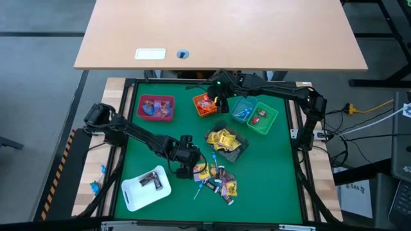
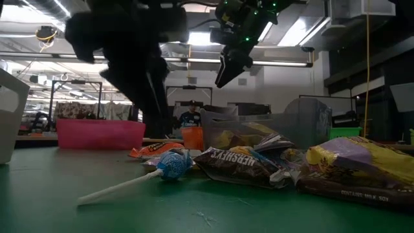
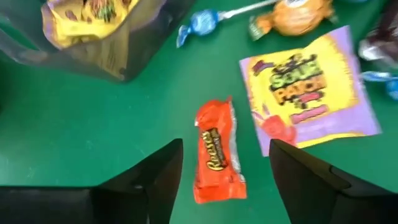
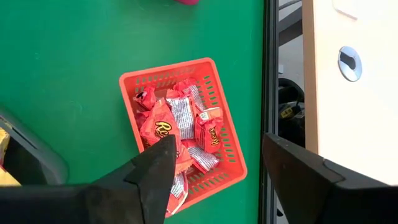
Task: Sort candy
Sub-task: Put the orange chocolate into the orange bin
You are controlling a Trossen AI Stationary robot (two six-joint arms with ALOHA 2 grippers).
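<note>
Hovering over loose candy (image 1: 217, 179) on the green bench (image 1: 270, 173) — both grippers spread, nothing pinched.

Left gripper (image 3: 224, 171) hangs with its fingers wide on either side of an orange-red peanut-butter-cup packet (image 3: 216, 152); a purple-and-yellow sour-candy packet (image 3: 308, 93) lies just beside it. Right gripper (image 4: 214, 168) sits at 12 o'clock above the orange bin (image 4: 227, 140) — already holding matching orange packets (image 4: 180, 124). More yellow candy fills the clear bin (image 1: 226, 142) at centre.

arms: dark, jointed, slim | right hand (image 2: 234, 63): green lights | fingers: black, wedge-shaped
</note>
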